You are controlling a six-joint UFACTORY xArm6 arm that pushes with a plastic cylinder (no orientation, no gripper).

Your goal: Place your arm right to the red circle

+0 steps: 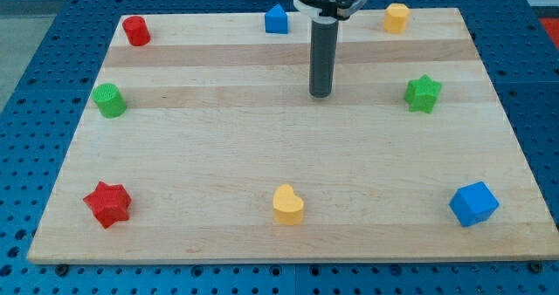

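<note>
Camera view: my tip (320, 94) sits mid-board toward the view's top, well apart from the red circle (135, 30) in the top-left corner, so the approach looks barely begun. I end in a bare rod, no hand to report. There are 0 containers

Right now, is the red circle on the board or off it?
On. The red circle sits inside the wooden board near its top-left corner, view's left of my tip, which stands clear of every block.
</note>
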